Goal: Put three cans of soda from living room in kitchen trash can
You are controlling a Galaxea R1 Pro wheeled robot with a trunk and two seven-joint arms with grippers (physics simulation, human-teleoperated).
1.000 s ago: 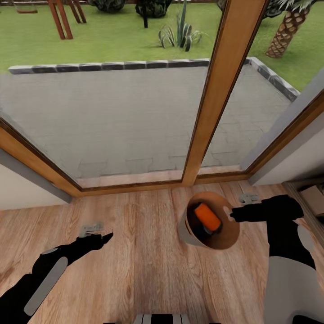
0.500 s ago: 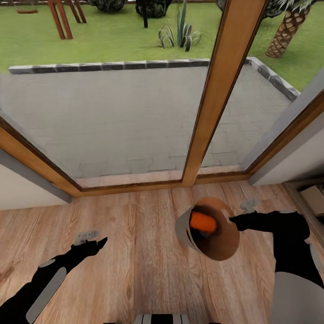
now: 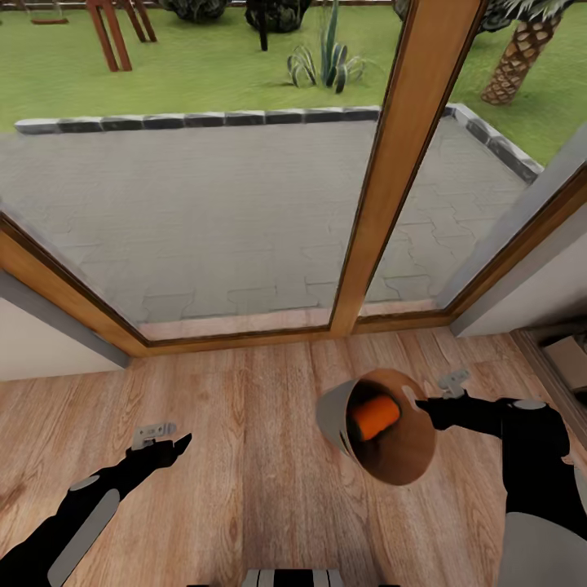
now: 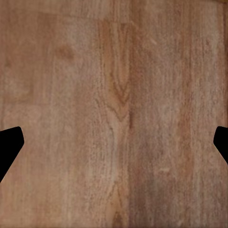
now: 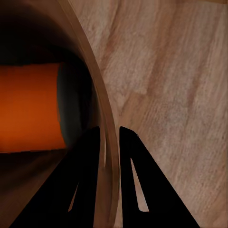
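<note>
Right wrist view shows the right gripper [image 5: 110, 137] pinching the rim of the tash can [image 5: 97, 90], one finger inside, one outside; the bin hangs tilted, mouth toward the robot, an orange can of soda [image 3: 375, 417] lying crosswise within, while the left gripper [image 3: 167, 440], spread wide, holds nothing farther off

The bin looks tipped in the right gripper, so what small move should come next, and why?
Probably level the trash can: the right gripper pinches its rim, its mouth tilts sideways, and the orange can inside could roll out.
</note>
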